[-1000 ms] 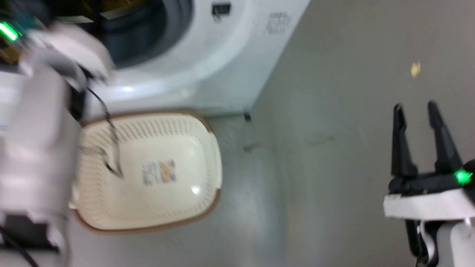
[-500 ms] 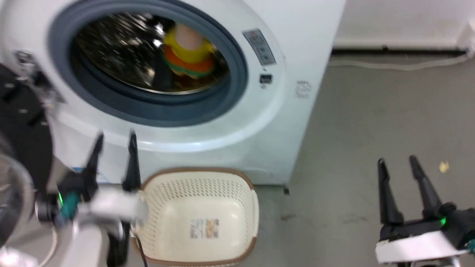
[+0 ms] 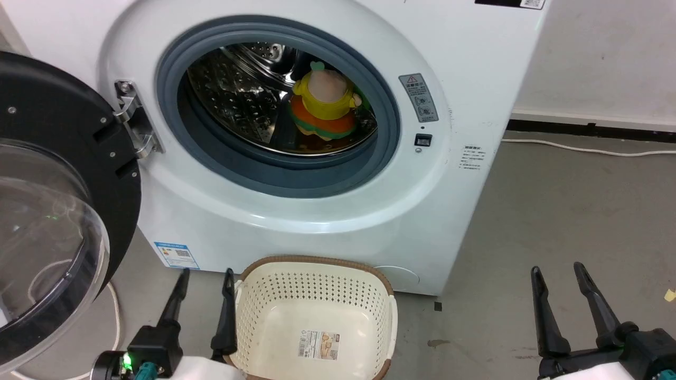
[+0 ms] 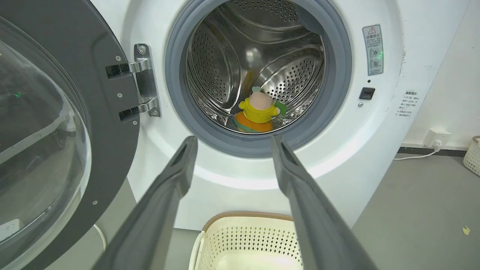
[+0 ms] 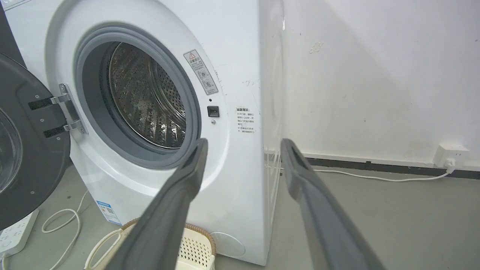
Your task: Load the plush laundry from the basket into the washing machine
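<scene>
The plush doll [image 3: 323, 108] in yellow, with its orange-and-green skirt, lies inside the steel drum of the white washing machine [image 3: 338, 221]; the left wrist view also shows the doll [image 4: 258, 112] at the drum's bottom. The door [image 3: 53, 211] hangs wide open on the left. On the floor before the washer stands the cream basket [image 3: 317, 295], holding nothing but its barcode sticker [image 3: 318, 344]. My left gripper [image 3: 205, 279] is open just left of the basket. My right gripper [image 3: 557, 273] is open over the grey floor at the lower right.
The open door [image 4: 56, 123] juts out at the left near my left arm. A white cable [image 3: 113, 316] lies on the floor under it, and a power strip [image 5: 15, 232] sits nearby. Another cable [image 3: 586, 150] runs along the wall to a socket [image 5: 450, 153].
The head camera has tilted up and steadied, bringing the whole drum and the doll into view. My left arm has drawn back from the washer's opening to beside the basket, its fingers holding nothing.
</scene>
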Tool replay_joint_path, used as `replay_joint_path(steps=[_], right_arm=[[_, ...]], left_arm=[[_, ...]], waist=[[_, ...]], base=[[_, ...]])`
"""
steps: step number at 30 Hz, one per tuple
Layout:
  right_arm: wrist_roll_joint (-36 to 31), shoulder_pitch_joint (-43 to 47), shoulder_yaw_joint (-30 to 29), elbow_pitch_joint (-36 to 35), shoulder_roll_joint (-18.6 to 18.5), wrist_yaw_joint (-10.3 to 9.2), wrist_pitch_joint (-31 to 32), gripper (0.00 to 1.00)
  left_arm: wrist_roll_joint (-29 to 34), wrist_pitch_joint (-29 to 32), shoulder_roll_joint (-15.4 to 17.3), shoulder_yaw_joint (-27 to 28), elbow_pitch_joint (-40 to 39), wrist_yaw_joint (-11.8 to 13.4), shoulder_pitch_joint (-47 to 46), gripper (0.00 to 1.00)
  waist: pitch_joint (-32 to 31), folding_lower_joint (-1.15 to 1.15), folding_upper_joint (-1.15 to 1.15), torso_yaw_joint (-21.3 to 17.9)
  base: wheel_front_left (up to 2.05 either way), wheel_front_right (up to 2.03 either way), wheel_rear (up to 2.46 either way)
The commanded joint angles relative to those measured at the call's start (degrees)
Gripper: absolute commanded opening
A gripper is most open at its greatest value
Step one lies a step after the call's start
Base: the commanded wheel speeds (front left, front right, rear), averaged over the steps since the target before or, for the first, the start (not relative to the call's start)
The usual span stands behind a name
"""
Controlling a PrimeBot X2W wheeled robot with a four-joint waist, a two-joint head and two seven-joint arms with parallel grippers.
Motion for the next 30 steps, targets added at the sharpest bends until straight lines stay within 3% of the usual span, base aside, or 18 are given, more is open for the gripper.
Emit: replay_joint_path(steps=[1, 7, 8, 30], right_arm=[[-0.1, 0.6, -0.2, 0.1, 0.0, -0.04, -0.3, 1.00], [0.2, 0.9, 0.0, 0.7, 0.0, -0.04, -0.3, 1.00], [0.1, 0.0, 0.1, 0.5, 0.0, 0.00, 0.0, 0.00], [-1.1, -0.9, 0.3, 0.8, 0.0, 0.00, 2.3, 0.00]], left_arm=[[0.4, -0.3, -0.5, 0.1, 0.2, -0.6, 1.0, 1.00], [1.1, -0.3, -2.2, 1.8, 0.0, -1.7, 1.5, 1.00], [1.0, 0.0, -2.2, 1.9, 0.0, -1.8, 1.0, 0.00], [2.5, 2.3, -2.7, 2.7, -0.5, -2.2, 0.7, 0.00]], waist=[[0.0, 0.01, 0.00, 0.3], [-0.3, 0.01, 0.00, 0.7], [-0.3, 0.01, 0.00, 0.7], [-0.4, 0.01, 0.00, 0.3]], base=[[0.00, 0.00, 0.00], [0.00, 0.00, 0.00], [0.00, 0.00, 0.00], [0.00, 0.00, 0.00]])
